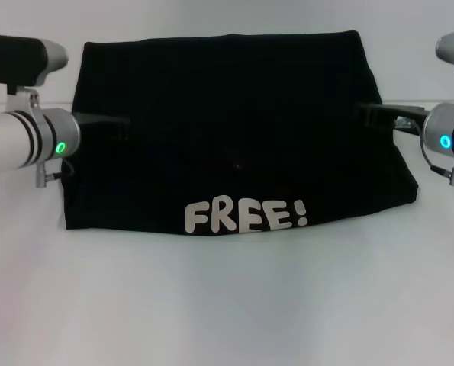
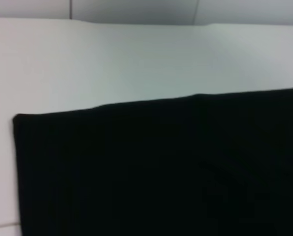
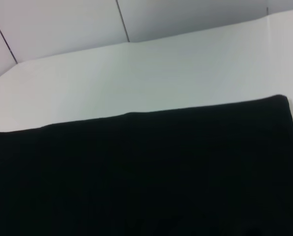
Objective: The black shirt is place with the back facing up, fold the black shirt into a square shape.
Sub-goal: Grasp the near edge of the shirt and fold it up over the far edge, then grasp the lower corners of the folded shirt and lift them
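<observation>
Between both grippers lies the black shirt (image 1: 234, 145) — left gripper (image 1: 108, 120), right gripper (image 1: 379, 114) at its sides; finger state indiscernible.

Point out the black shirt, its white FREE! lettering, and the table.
black shirt (image 1: 234, 130): head view, middle of the plain fabric.
FREE! lettering (image 1: 246, 216): head view, middle of the word, near the shirt's near edge.
table (image 1: 227, 305): head view, bare white surface in front of the shirt.

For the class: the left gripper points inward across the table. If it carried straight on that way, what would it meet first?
Most likely the black shirt: the left gripper is at the shirt's left edge, pointing toward its middle, dark against the cloth. The right gripper lies farther along, at the opposite edge.
</observation>
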Available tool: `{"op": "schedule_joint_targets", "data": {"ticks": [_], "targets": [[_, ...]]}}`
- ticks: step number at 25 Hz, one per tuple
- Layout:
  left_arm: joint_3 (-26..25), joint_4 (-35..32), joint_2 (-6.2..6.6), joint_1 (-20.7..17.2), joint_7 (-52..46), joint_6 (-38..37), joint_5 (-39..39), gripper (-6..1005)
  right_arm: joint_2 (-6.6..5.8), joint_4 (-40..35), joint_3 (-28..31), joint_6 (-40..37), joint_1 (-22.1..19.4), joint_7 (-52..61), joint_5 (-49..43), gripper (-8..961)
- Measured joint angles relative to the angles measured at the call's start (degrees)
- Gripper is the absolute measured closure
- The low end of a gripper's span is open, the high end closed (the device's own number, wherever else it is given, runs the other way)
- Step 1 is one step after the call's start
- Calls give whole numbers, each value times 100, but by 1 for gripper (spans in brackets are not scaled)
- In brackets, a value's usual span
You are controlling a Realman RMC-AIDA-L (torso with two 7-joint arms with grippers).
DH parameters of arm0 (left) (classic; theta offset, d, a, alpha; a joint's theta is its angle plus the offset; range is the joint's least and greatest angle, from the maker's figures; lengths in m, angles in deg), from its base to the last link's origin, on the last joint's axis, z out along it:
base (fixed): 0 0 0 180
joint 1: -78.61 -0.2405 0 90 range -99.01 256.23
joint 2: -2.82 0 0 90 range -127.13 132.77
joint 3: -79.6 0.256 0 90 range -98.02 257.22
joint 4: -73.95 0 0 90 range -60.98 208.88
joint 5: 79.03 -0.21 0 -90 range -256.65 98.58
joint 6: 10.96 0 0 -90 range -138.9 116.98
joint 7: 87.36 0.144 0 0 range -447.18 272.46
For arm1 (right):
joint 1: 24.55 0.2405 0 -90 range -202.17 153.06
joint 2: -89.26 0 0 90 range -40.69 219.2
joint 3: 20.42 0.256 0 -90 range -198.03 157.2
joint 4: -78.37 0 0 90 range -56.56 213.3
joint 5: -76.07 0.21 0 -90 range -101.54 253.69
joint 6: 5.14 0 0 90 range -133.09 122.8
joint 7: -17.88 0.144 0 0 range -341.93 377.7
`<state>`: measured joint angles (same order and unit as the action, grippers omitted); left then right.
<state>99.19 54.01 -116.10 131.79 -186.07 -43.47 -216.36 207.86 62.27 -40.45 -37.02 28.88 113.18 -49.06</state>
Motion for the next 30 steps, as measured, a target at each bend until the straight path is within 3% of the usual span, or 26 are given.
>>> {"op": "schedule_joint_targets", "data": {"ticks": [3, 14, 17, 25, 30], "targets": [[1, -2, -27, -7, 0, 10, 0, 953, 111, -176, 2, 23, -64, -90, 69, 827], [1, -52, -13, -62, -22, 262, -5, 903, 79, -226, -1, -411, -174, -619, 823, 318], [0, -115, 27, -96, -110, 391, -3, 889, 42, -233, -1, -602, -227, -609, 824, 282], [-1, -679, -29, -303, -669, 212, -3, 563, -51, -284, -1, -872, -364, -616, 819, 247], [4, -1311, -192, -674, -986, -824, -4, 367, -74, -517, -157, -1170, -544, -650, 786, 248]]}}
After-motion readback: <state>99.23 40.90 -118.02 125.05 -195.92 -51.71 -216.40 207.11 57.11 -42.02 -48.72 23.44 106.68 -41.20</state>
